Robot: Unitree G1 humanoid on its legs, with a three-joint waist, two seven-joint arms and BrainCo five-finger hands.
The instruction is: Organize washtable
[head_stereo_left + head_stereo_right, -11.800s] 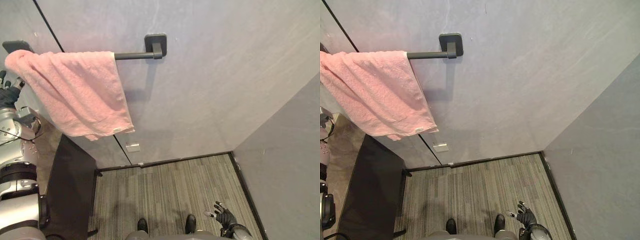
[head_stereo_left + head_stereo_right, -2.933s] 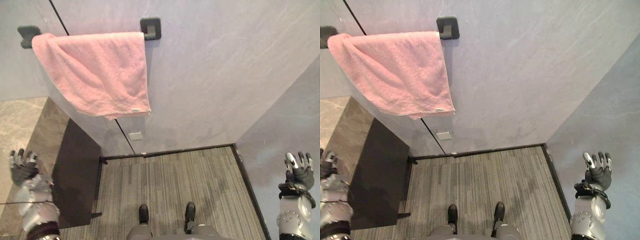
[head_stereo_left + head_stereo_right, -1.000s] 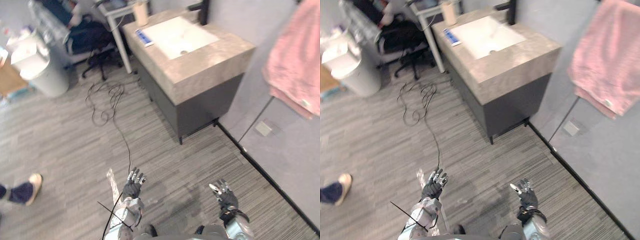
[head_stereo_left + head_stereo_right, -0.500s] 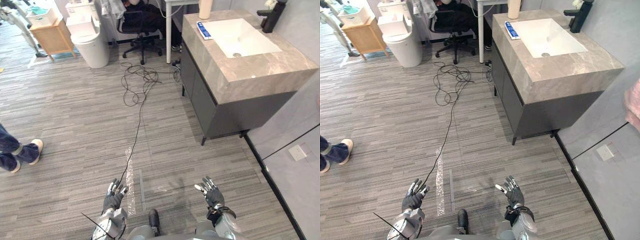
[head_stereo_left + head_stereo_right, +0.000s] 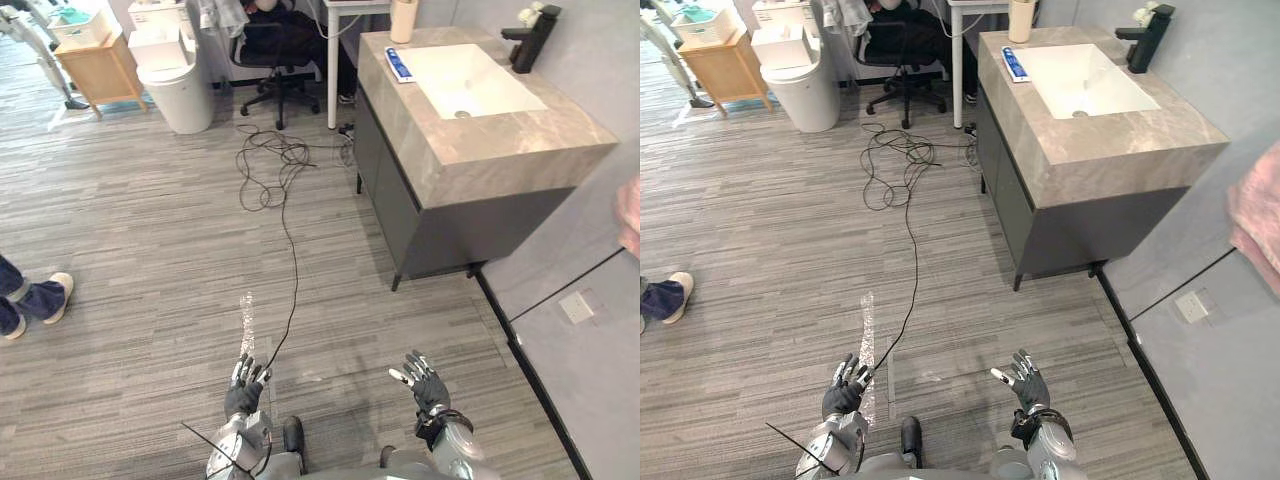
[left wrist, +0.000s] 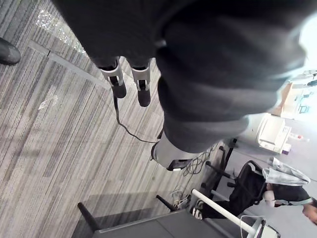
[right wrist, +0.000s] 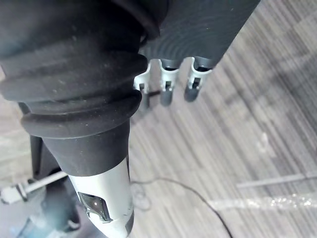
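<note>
Both hands hover empty above a grey plank floor [image 5: 140, 250]: the left hand [image 5: 243, 396] and the right hand [image 5: 429, 389] each show straight, spread fingers that touch nothing. Well beyond the right hand's fingertips and out to their right stands the washtable [image 5: 520, 140], a stone top on a dark cabinet with a white basin [image 5: 470, 82] sunk into it. A tube [image 5: 398, 66] lies on the top just beside the basin, a cup [image 5: 402, 18] stands just past the tube, and a black tap [image 5: 530, 36] rises at the basin's right side. Far ahead of the left fingertips are a white toilet [image 5: 182, 82] and a chair [image 5: 272, 45]. A person's shoe [image 5: 52, 296] shows well out to their left.
</note>
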